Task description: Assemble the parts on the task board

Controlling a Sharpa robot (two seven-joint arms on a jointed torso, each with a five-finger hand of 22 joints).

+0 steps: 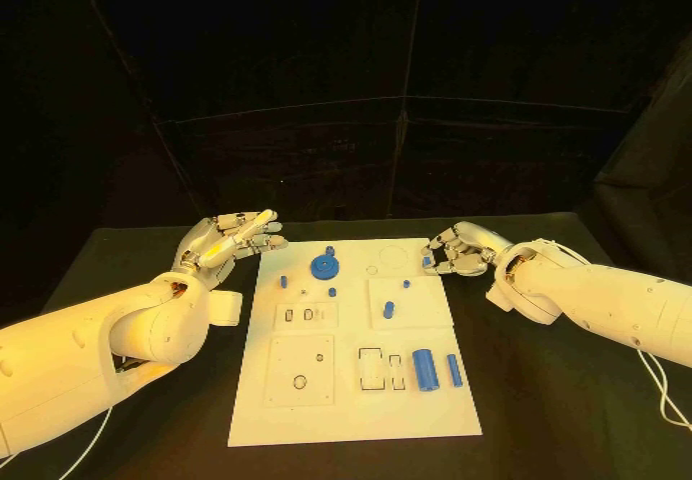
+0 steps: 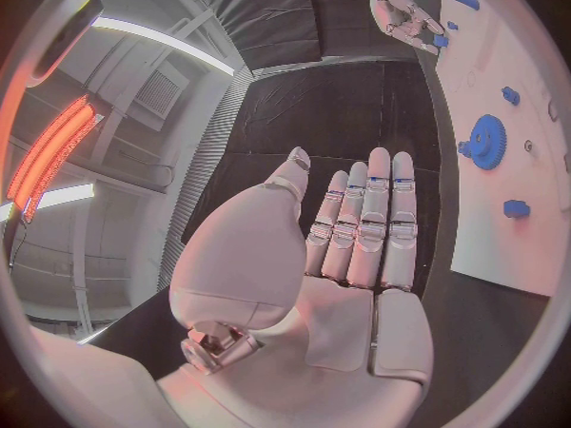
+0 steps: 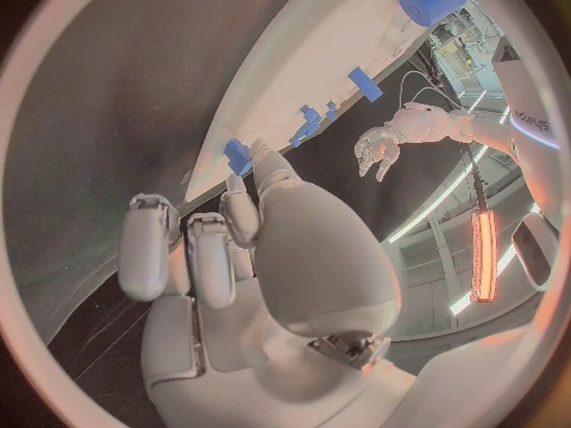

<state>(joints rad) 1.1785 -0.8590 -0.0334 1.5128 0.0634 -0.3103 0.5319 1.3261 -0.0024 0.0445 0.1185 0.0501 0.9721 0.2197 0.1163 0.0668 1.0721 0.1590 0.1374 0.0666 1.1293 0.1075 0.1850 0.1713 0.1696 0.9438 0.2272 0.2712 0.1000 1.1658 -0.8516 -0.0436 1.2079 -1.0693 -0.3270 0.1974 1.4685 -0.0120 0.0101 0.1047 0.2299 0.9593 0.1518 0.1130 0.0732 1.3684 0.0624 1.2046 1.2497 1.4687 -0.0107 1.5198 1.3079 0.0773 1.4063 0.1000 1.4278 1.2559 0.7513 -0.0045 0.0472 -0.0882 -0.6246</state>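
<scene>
Two hands at board's (image 1: pixel 353 425) far end. L hand (image 1: pixel 231 243): fingers straight, spread, holding nothing, just off left edge. R hand (image 1: pixel 459 250): fingers by small blue part (image 1: pixel 428 262) at right edge. Gear (image 1: pixel 326 267) and cylinder (image 1: pixel 424 369) lie on board.

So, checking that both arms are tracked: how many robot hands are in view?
2. The left hand is open beside the task board's far-left corner; the right hand is at its far-right corner, fingers by a small blue part.
</scene>
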